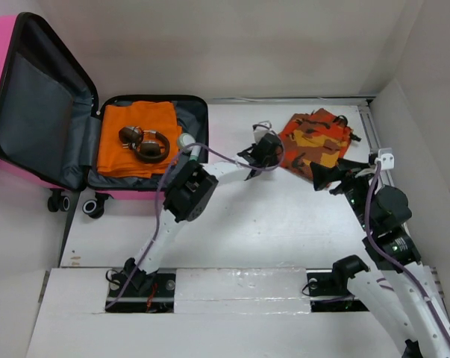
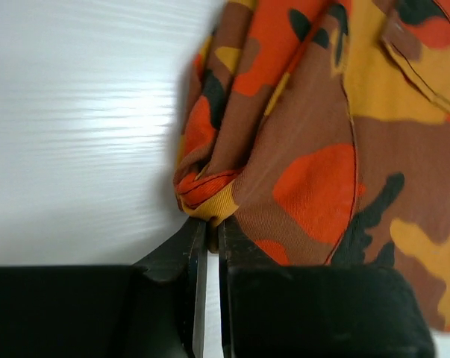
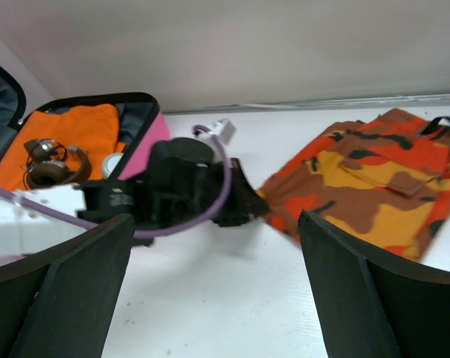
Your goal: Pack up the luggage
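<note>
The hot-pink luggage (image 1: 1, 82) lies open at the far left, its lid propped up. Its dark grey base holds a folded orange cloth (image 1: 135, 138) with brown headphones (image 1: 145, 143) on top. A camouflage garment (image 1: 314, 142) in orange, brown and yellow lies on the table at the far right. My left gripper (image 1: 272, 155) is shut on the garment's left edge; the wrist view shows the fold (image 2: 210, 205) pinched between the jaws. My right gripper (image 1: 330, 179) is open and empty, just near of the garment (image 3: 374, 194).
White walls enclose the table on the back and right. A white connector (image 1: 385, 157) sits on my right arm's wrist. The luggage's wheels (image 1: 94, 205) stick out toward the near side. Purple cables loop along both arms.
</note>
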Action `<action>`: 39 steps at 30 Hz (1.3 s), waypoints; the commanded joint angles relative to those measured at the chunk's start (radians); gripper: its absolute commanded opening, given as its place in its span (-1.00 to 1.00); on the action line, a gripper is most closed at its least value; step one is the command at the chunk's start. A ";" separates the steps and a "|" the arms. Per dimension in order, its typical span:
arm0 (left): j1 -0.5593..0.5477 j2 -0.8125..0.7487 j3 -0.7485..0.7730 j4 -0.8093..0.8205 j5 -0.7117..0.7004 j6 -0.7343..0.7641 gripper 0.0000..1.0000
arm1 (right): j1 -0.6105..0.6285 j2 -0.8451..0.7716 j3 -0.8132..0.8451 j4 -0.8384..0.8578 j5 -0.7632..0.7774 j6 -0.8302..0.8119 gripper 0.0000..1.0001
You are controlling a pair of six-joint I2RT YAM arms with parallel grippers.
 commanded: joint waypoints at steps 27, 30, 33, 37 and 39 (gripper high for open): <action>-0.021 -0.223 -0.328 -0.002 0.071 -0.330 0.17 | 0.011 0.032 -0.013 0.089 -0.052 0.016 0.93; -0.021 -0.157 -0.260 -0.034 0.058 -0.362 0.14 | 0.011 0.032 -0.013 0.089 -0.052 0.016 0.93; -0.021 -0.129 -0.213 -0.068 0.037 -0.387 0.07 | 0.011 0.032 -0.013 0.089 -0.052 0.016 0.93; -0.007 -0.118 -0.202 -0.044 0.035 -0.387 -0.01 | 0.011 0.032 -0.013 0.089 -0.061 0.016 0.93; 0.011 -0.118 -0.211 -0.012 0.060 -0.414 -0.10 | 0.011 0.032 -0.013 0.089 -0.061 0.016 0.93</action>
